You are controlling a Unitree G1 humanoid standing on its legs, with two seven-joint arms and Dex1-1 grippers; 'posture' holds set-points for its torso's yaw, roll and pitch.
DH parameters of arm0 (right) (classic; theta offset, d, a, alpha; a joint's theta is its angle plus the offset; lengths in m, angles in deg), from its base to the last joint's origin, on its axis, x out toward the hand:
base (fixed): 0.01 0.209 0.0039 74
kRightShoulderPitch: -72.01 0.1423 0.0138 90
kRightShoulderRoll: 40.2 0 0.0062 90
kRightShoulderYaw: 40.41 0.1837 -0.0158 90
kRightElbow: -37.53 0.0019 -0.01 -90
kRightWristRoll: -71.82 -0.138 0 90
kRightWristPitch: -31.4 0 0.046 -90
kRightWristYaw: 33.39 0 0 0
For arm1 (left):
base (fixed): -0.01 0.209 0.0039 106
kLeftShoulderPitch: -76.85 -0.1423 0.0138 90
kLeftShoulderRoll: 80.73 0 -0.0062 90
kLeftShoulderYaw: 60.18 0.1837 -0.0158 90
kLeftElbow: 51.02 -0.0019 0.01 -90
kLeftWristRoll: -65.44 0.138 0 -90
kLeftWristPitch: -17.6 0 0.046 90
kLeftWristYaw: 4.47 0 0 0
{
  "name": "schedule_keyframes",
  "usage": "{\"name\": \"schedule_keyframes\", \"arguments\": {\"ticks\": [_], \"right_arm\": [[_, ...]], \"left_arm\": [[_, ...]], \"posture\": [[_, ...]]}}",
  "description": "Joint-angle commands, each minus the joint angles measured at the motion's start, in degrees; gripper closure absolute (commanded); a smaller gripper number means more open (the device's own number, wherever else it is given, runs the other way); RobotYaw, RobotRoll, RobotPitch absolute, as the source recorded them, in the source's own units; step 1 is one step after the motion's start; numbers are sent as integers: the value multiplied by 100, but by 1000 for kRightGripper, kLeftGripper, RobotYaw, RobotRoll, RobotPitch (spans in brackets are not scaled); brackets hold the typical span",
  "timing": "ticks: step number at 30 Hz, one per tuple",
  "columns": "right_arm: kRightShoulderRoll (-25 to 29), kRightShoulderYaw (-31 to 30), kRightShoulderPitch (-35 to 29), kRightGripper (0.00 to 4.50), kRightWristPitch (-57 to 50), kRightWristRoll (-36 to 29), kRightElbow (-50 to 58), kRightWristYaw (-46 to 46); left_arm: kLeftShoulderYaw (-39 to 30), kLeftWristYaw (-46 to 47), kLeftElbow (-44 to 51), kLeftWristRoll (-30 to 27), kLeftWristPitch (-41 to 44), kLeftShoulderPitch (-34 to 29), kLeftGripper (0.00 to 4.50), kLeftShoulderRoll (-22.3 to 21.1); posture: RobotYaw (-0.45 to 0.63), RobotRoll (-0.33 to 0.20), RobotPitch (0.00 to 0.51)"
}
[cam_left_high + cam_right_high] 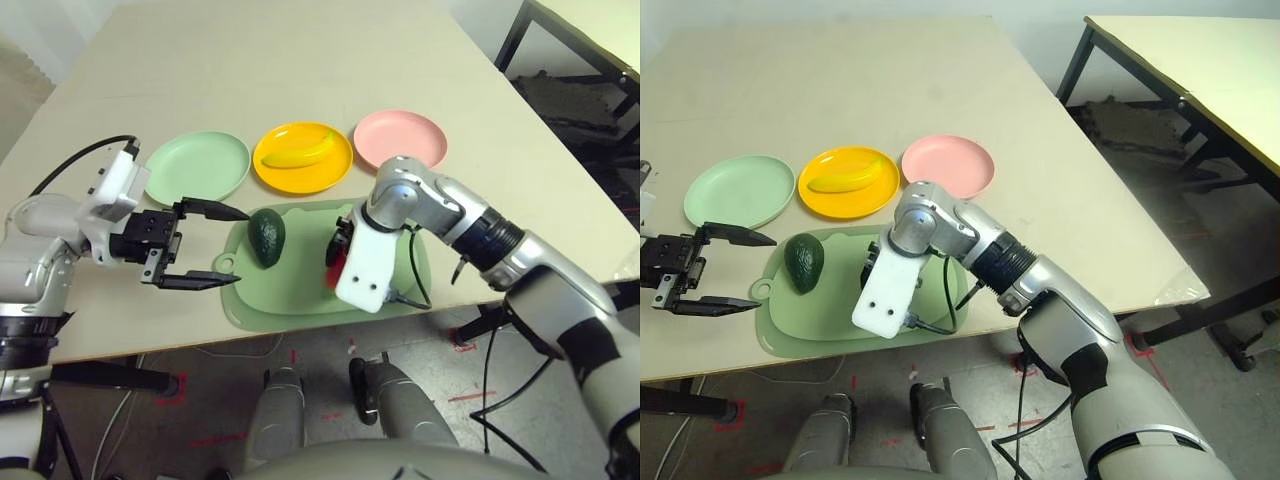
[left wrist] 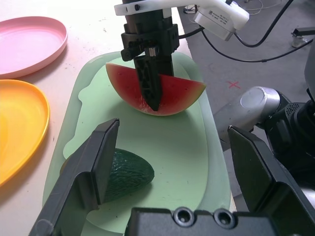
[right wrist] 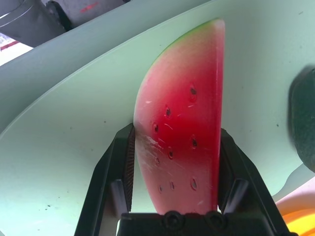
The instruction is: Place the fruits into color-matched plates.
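Pinching the watermelon wedge (image 3: 179, 128) between its two black fingers, the right hand (image 2: 150, 91) points steeply down over the light-green cutting mat (image 1: 300, 290), which lies at the near edge of the worktop (image 1: 300, 60). The wedge stands on the mat with its red face between the pads. Beside it, toward the worktop's left edge, the avocado (image 1: 266, 237) lies on the same mat. The left hand (image 1: 200, 245) hovers just left of the avocado, fingers spread wide and aimed toward it, holding nothing. Beyond the mat sit three plates in a row: the mint green plate (image 1: 197, 166) at left, the yellow-orange plate (image 1: 300, 170) in the middle with the banana (image 1: 297, 153) lying in it, and the pink plate (image 1: 400, 138) at right.
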Motion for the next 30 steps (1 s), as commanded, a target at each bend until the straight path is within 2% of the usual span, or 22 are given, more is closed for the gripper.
{"name": "schedule_keyframes", "arguments": {"ticks": [1, 15, 20, 23, 26, 30], "right_arm": [[12, -64, -99, 2282, -79, -38, 24, 54], [157, 337, 412, 2282, -246, -587, 128, 297], [93, 446, 625, 2282, -243, -624, -189, 184], [51, 493, 977, 2282, 23, -416, -938, -128], [-61, 490, 1463, 2282, 357, 26, -2164, -894], [-99, 137, 2133, 2282, 642, 1147, -4088, -2574]], "left_arm": [[82, -27, 26, 82, -9, 26, 0, 25], [153, -67, -8, -220, -45, 185, 0, -14], [212, -67, -143, -124, -123, 375, 0, 59], [196, -38, -220, -13, -156, 414, 0, 77], [202, 200, -349, 251, -226, 459, 0, 109], [272, 375, -421, 559, -320, 448, 0, 102]], "posture": [[74, 0, 164], [46, 0, 156], [40, 0, 154], [39, 0, 155], [38, 0, 155], [44, 0, 157]]}}
